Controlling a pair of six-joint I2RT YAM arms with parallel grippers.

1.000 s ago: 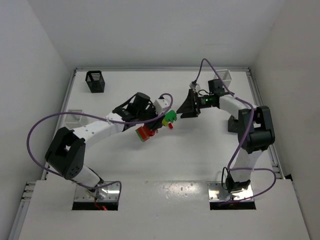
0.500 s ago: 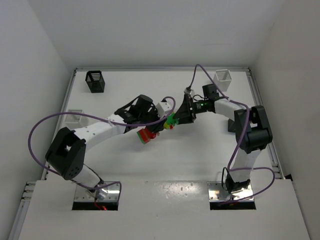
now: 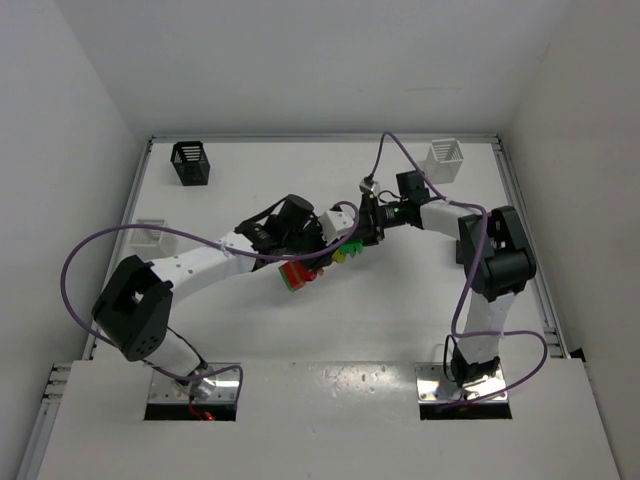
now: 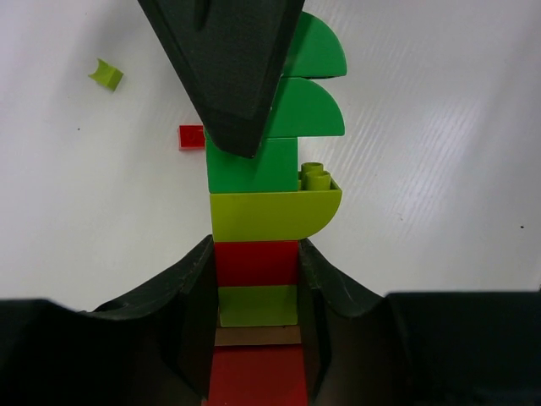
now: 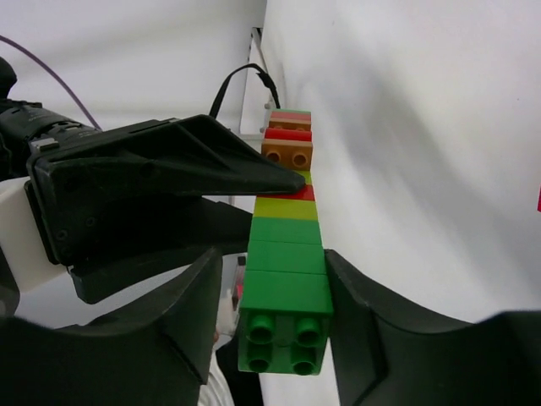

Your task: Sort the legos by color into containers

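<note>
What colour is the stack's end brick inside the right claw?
The brick is green; best in right wrist view.

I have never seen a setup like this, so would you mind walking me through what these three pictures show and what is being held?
These are two robot arms bolted to a white table, each ending in a two-finger gripper. The overhead picture shows both: the left arm on the left, the right arm on the right. The other two come from a camera on each wrist, looking past its own fingers. The left gripper is shut on a lego stack of red, yellow-green and green bricks. The right gripper straddles the stack's green end; whether it grips I cannot tell. On the table lie a tiny yellow-green piece and a tiny red piece. A black basket, a white basket and a second white basket stand near the edges.
</note>
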